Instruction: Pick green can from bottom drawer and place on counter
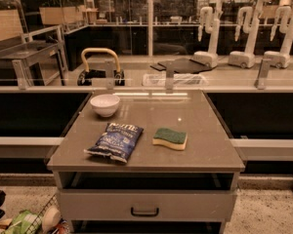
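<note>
Drawer (145, 204) front sits shut under the table (200, 116), and the cabinet below it is cut off at the frame edge. I see no green can. End effector is outside my view, so I cannot tell its grip. White bowl (105, 104), chip bag (115, 141) and sponge (170, 138) rest on top.

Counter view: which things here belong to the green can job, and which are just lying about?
For the job: counter; bottom drawer, out of view below. The green can and the gripper are not in view.
Lying about: white bowl; blue chip bag; sponge.
</note>
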`<action>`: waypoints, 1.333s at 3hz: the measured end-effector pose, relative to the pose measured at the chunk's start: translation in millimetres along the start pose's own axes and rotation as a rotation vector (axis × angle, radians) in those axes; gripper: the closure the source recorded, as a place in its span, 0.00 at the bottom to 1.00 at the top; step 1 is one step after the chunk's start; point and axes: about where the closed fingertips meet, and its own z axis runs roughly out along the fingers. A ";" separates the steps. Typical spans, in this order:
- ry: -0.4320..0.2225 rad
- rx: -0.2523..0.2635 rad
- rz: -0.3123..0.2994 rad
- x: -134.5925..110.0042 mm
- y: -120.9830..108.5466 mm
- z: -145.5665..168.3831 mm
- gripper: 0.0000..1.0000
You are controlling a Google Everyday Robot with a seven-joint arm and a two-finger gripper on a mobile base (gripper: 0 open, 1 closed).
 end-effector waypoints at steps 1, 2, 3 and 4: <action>-0.066 0.026 0.025 -86.3 -11.6 -74.5 1.00; -0.184 0.018 0.017 -198.0 -35.2 -138.4 1.00; -0.264 0.002 0.014 -294.3 -44.5 -184.9 1.00; -0.254 0.016 -0.001 -361.3 -46.1 -210.6 1.00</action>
